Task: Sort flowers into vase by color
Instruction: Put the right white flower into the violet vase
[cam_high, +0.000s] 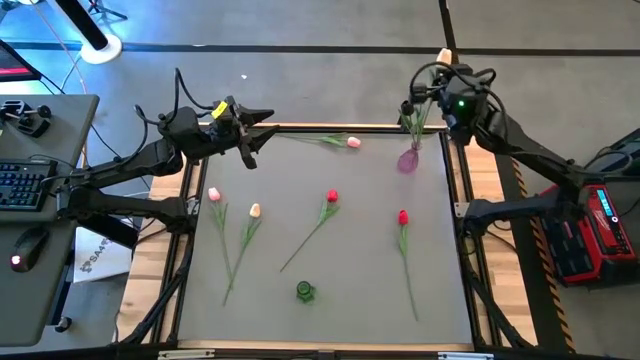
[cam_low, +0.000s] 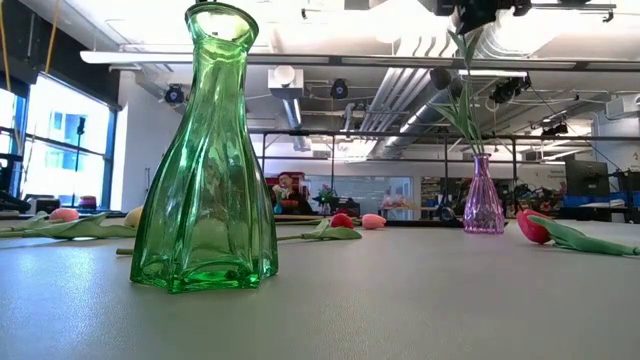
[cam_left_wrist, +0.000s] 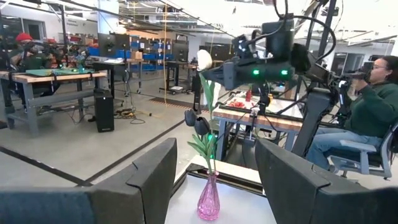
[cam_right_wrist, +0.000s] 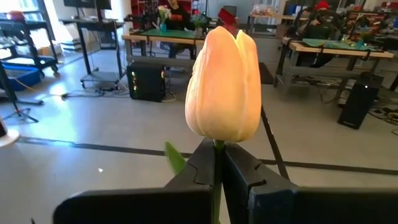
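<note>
My right gripper (cam_right_wrist: 219, 163) is high over the table's far right corner, shut on a cream tulip (cam_right_wrist: 224, 87). Under it stands the pink glass vase (cam_high: 408, 160). That vase also holds dark, near-black tulip heads (cam_left_wrist: 199, 121) and leaves. My left gripper (cam_high: 262, 135) hovers open near the far left corner, touching nothing, its fingers pointing toward the pink vase (cam_left_wrist: 209, 199). The green glass vase (cam_high: 305, 291) stands empty at the near middle. Several tulips lie flat on the table: pink (cam_high: 352, 142), pink (cam_high: 214, 195), cream (cam_high: 254, 210), red (cam_high: 332, 197), red (cam_high: 403, 216). My right gripper pinches the cream tulip's stem (cam_right_wrist: 217, 147) between its two fingers, just under the head. The head stands upright above the fingertips. The stem hangs down below the fingers (cam_left_wrist: 210, 124), and its lower end reaches into the pink vase's neck (cam_low: 481, 158).
The grey mat is framed by a wooden border (cam_high: 160, 270) and dark rails. A desk with keyboard (cam_high: 20, 185) and mouse sits off the left side, a red device (cam_high: 600, 225) off the right. A seated person (cam_left_wrist: 373, 106) is beyond the table. Bare mat lies between the flowers.
</note>
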